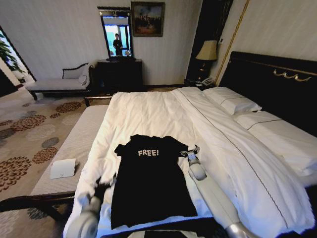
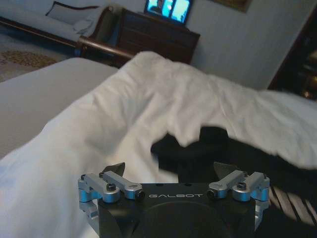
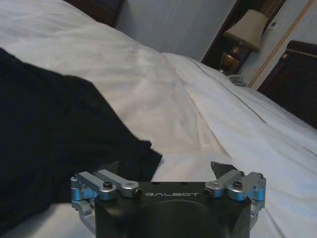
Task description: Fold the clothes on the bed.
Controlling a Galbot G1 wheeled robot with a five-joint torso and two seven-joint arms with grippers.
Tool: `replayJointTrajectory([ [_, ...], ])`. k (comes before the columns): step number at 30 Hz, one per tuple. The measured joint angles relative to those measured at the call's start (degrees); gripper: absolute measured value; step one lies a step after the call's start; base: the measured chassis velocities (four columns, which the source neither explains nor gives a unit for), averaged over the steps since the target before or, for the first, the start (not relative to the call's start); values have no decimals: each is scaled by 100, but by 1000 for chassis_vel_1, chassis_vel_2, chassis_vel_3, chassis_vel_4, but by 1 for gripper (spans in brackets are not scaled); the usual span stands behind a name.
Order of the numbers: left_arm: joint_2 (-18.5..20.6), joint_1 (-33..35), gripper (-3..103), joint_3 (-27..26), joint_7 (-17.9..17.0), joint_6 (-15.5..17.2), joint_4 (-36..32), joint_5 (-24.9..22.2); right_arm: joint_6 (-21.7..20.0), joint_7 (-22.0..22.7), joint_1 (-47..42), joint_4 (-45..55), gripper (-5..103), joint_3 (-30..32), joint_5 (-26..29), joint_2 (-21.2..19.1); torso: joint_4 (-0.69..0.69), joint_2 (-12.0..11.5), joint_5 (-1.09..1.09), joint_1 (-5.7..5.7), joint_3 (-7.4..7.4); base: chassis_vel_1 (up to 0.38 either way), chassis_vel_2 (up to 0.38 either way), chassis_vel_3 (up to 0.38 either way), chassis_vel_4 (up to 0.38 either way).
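I count one black T-shirt [image 1: 151, 181] on one bed [image 1: 148, 111]. Two pillows [image 1: 233, 99], perhaps more under the duvet. Two grippers of mine: left [image 1: 101, 191], right [image 1: 189, 152]. One lamp [image 1: 208, 51], one chaise [image 1: 57, 83], one painting [image 1: 147, 19].

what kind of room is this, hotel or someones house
Most likely a hotel bedroom: a large bed made up in white with a dark headboard, a bedside lamp, and a patterned carpet.
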Motion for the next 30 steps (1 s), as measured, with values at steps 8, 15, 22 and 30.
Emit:
replayJointTrajectory([
  [8,239,-1211,100,170,14,14,1143,-72,1,0,10,10,100,-140,1,4,4,0,-2,0,0,0,0,0,0],
  [15,262,-2413,100,820,58,16,2178,-483,-1,1,107,-49,100,-229,48,-93,4,0,1,0,1,0,0,0,0],
  [22,148,-3235,100,1488,18,88,3112,-736,-2,1,224,-88,100,-285,107,-144,3,0,1,1,0,0,0,0,0],
  [30,-173,-3995,93,1787,61,7,4284,-732,-3,-4,242,-121,100,-285,110,-178,4,0,2,0,0,0,0,0,0],
])
